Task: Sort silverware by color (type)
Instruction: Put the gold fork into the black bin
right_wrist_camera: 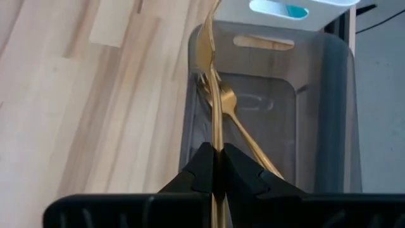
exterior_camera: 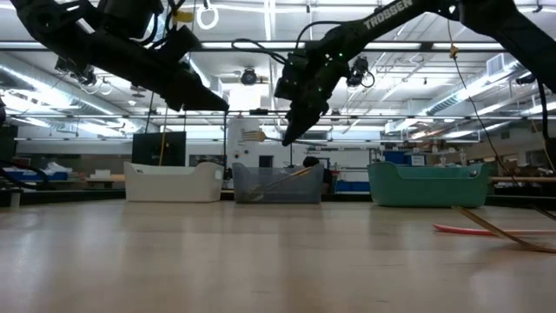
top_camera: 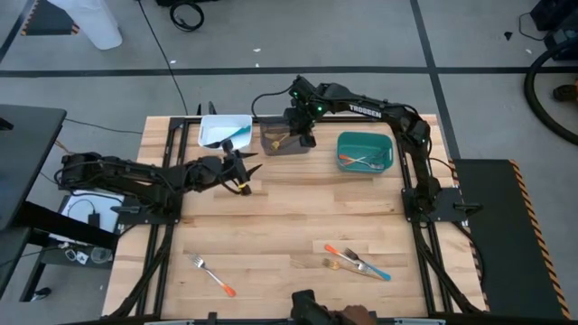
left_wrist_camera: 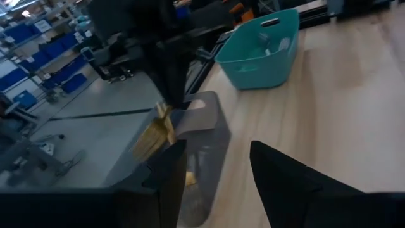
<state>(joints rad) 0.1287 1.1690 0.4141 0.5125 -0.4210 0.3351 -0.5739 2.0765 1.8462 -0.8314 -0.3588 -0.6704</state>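
Fingers of the right gripper [right_wrist_camera: 217,166] pinch a slim golden-tan fork [right_wrist_camera: 214,95] above the grey rectangular bin [top_camera: 282,138], upper centre; we should lower it before releasing. The left gripper [top_camera: 237,171] waits open.

Lighting was even and diffuse from above in the high view, with soft shadows under both arms. In the low view, ceiling strip lights [exterior_camera: 261,61] backlit the arms into silhouettes. The left wrist view showed motion blur; its near fingers [left_wrist_camera: 288,183] were unfocused.
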